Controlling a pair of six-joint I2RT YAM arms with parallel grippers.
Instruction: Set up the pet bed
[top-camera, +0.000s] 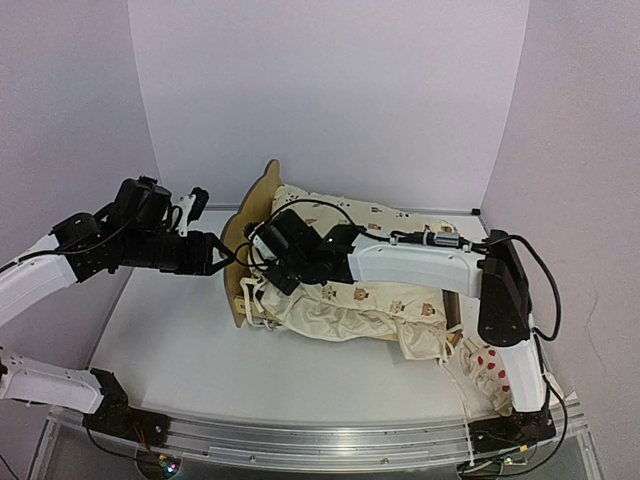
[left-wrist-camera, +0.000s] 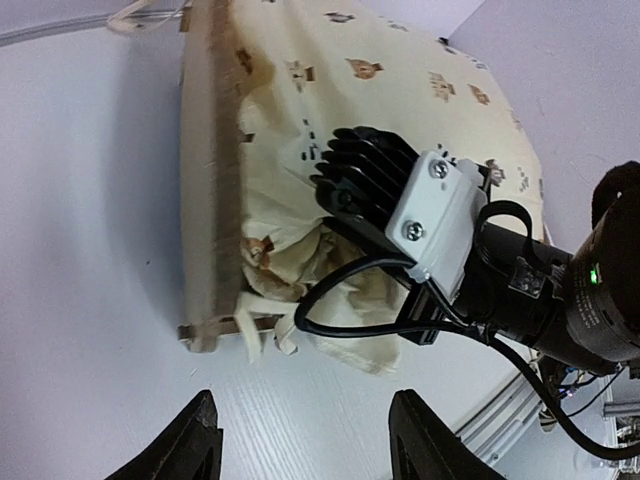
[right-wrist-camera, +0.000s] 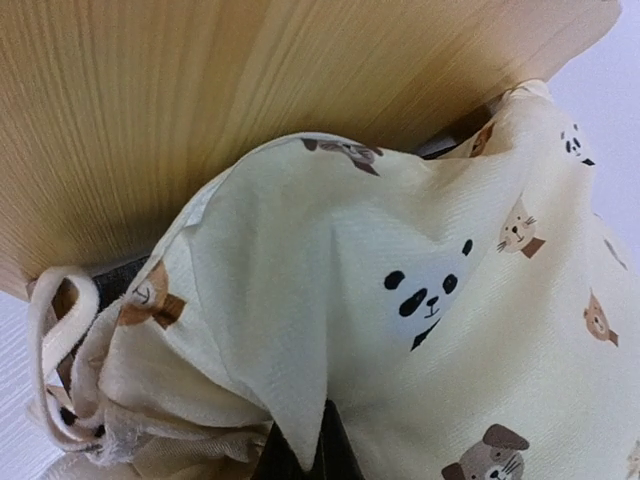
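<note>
At mid-table, the pet bed (top-camera: 238, 232) sits draped by the animal-print cushion (top-camera: 350, 300). The left gripper (left-wrist-camera: 305, 430) hangs spread and empty just beside the bed's left end; the right gripper (right-wrist-camera: 298, 452) seemingly pinches the cushion's fabric.

pet bed (top-camera: 250, 205) base: mostly under cushion (top-camera: 350, 315) | right gripper (right-wrist-camera: 300, 455) tips: buried in cushion | pillow (top-camera: 490, 372): partly behind right arm (top-camera: 500, 290)

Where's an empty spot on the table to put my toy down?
The widest bare tabletop lies front-left, between the pet bed and the near rail. The right side is crowded: cushion, dotted pillow and right arm fill it.
</note>
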